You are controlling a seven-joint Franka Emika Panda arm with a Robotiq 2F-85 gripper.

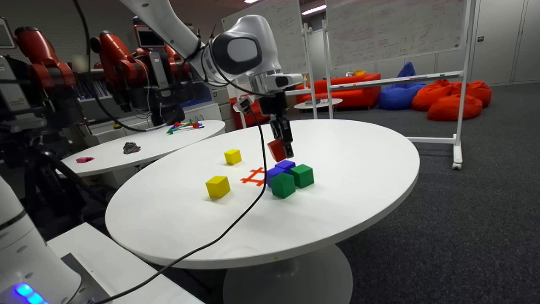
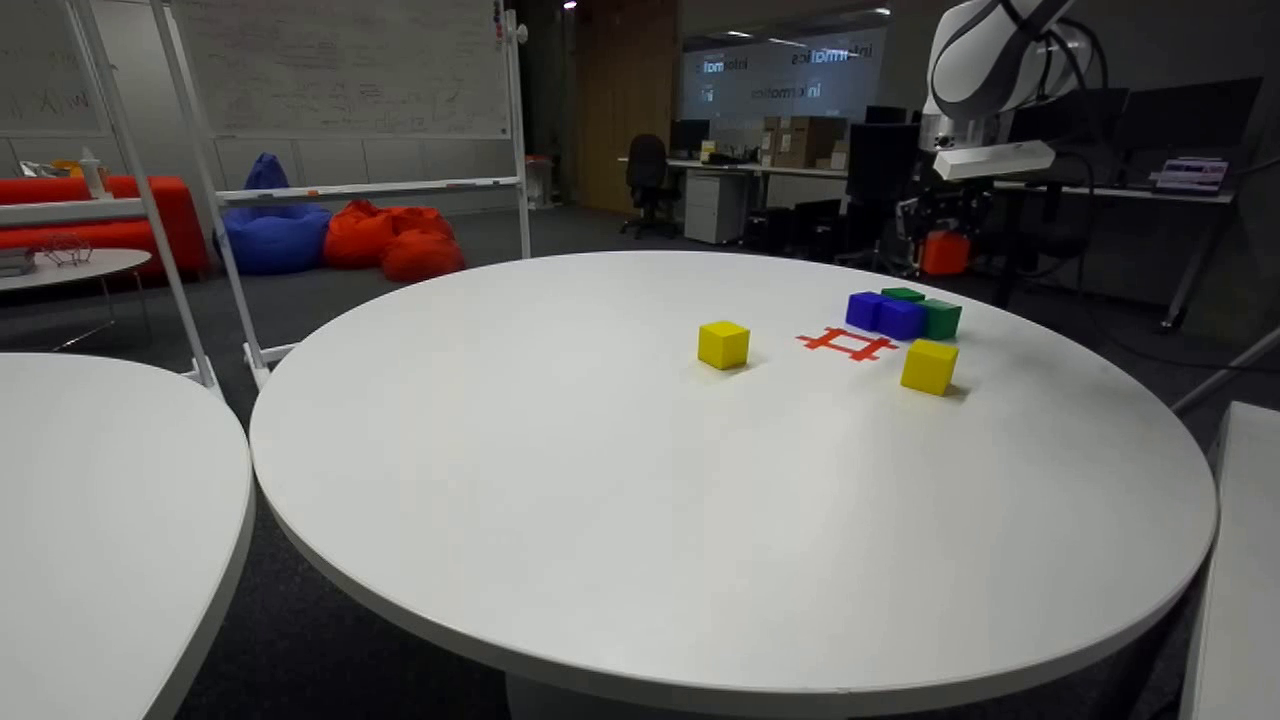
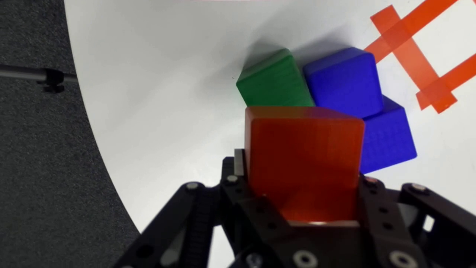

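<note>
Red block [image 3: 305,167] up in air above table [image 1: 168,219], gripper [image 3: 302,171] pinching opposite sides, jaws only as far apart as block lets them. Green blocks [image 1: 283,185] and blue blocks [image 3: 344,85] bunched tight just below or beside; can't say if it's directly over them. Imo lift clear of bunch before any sideways move, go slow, don't clip corners. Wrist view shows just one green, other probably hidden behind held block, so judge height from both exterior views. Block [image 1: 276,150] looks tilted in exterior view, so square up before lowering.

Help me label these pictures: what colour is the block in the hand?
The held block is red, showing best in the wrist view.
</note>
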